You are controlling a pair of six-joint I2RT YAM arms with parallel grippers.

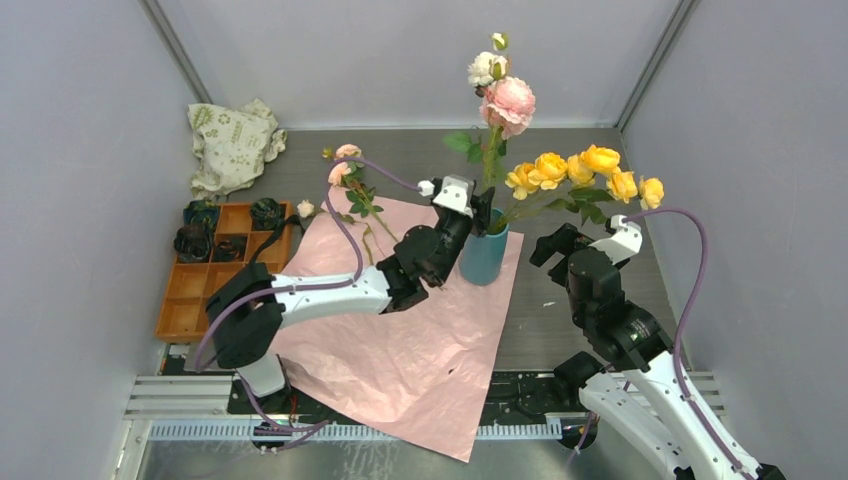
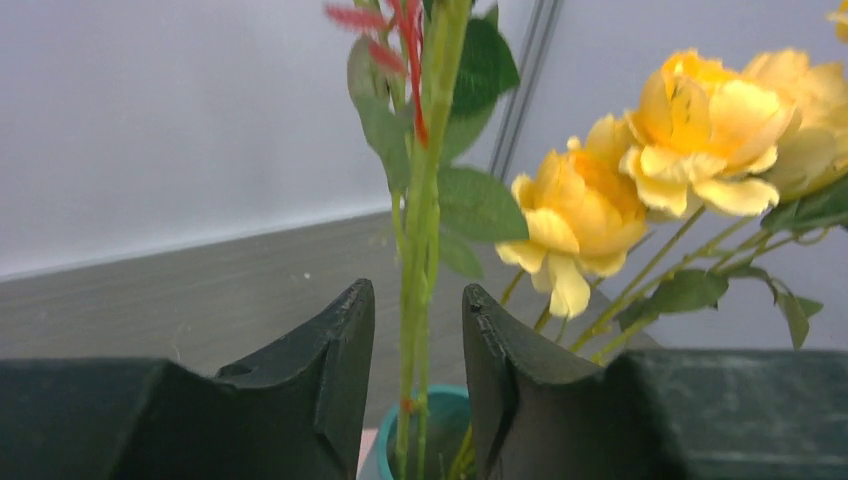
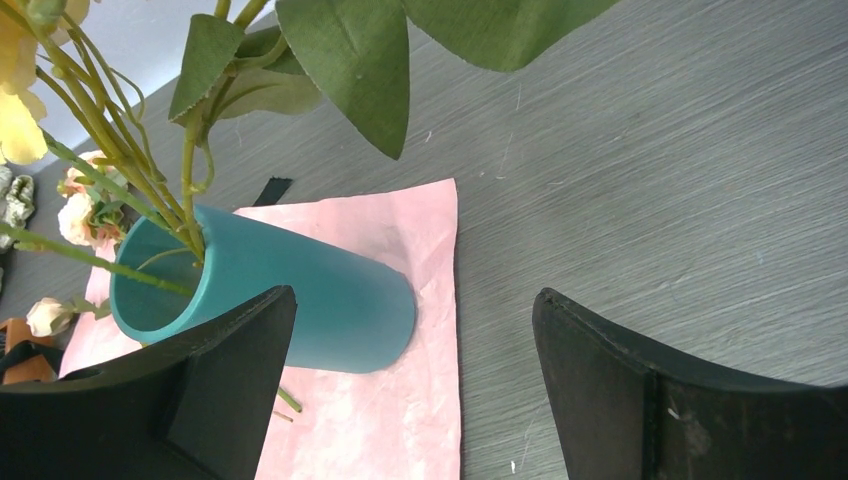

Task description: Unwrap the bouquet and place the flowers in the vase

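The teal vase (image 1: 483, 255) stands upright on the spread pink wrapping paper (image 1: 420, 340). It holds a tall pink and white flower stem (image 1: 508, 100) and a spray of yellow flowers (image 1: 585, 172) leaning right. My left gripper (image 1: 480, 210) hovers just above the vase rim (image 2: 445, 410), open, with the green stem (image 2: 420, 250) standing free in the gap between the fingers. To the right of the vase (image 3: 300, 290), my right gripper (image 1: 555, 245) is wide open and empty. More peach flowers (image 1: 345, 170) lie on the paper's far left corner.
An orange compartmented tray (image 1: 205, 270) sits at the left, with a crumpled printed cloth bag (image 1: 232, 145) behind it. Grey walls close in the table on three sides. The paper's front corner hangs over the near edge.
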